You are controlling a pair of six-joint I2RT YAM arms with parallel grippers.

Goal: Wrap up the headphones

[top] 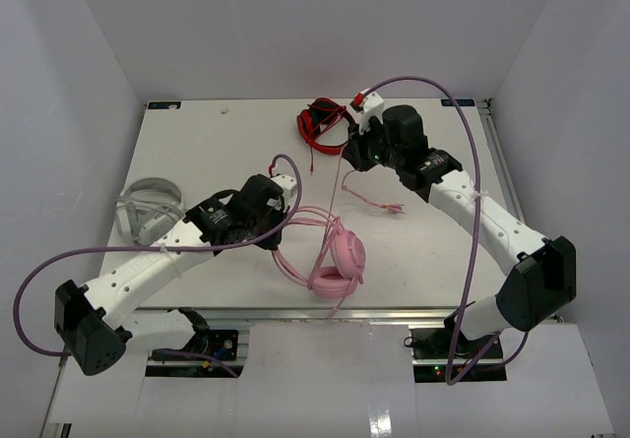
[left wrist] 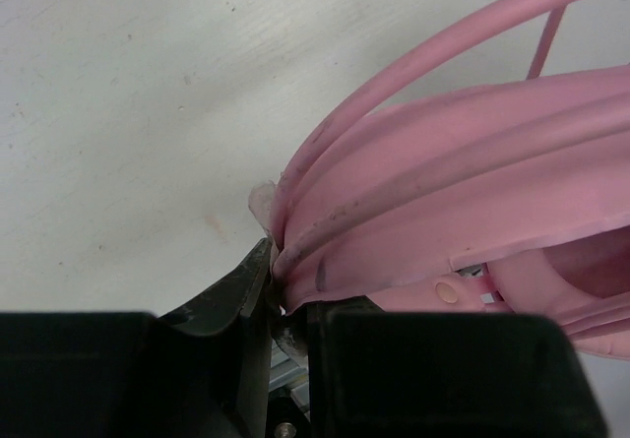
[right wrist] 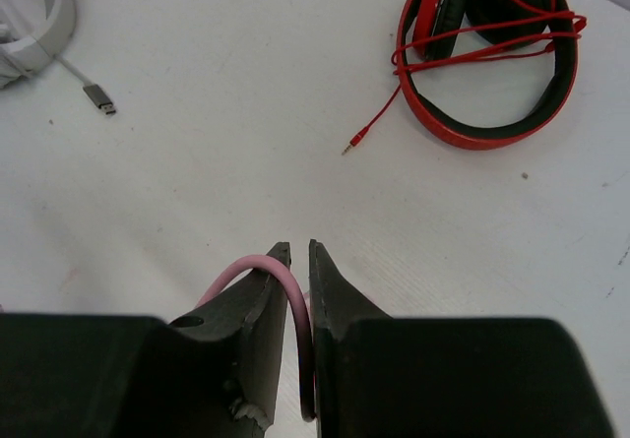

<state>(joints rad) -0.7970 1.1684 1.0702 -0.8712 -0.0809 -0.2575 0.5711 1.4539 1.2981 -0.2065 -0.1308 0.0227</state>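
Observation:
The pale pink headphones (top: 345, 259) hang in the air over the table's front part, ear cups folded together. My left gripper (top: 279, 233) is at their left end, shut on the pink headband (left wrist: 443, 192), which fills the right of the left wrist view; the band's rim is pinched at the left gripper (left wrist: 281, 282). The thin pink cable (top: 374, 202) runs up from the cups to my right gripper (top: 346, 162), farther back. In the right wrist view the cable (right wrist: 246, 266) loops over one finger and passes down between the nearly closed jaws of the right gripper (right wrist: 300, 249).
Red-and-black headphones (top: 323, 123) with their red cord lie at the back, just beyond the right gripper, and show as red-and-black headphones (right wrist: 492, 54) in the right wrist view. Light grey-white headphones (top: 148, 207) sit at the table's left edge. Purple arm cables arc over both arms.

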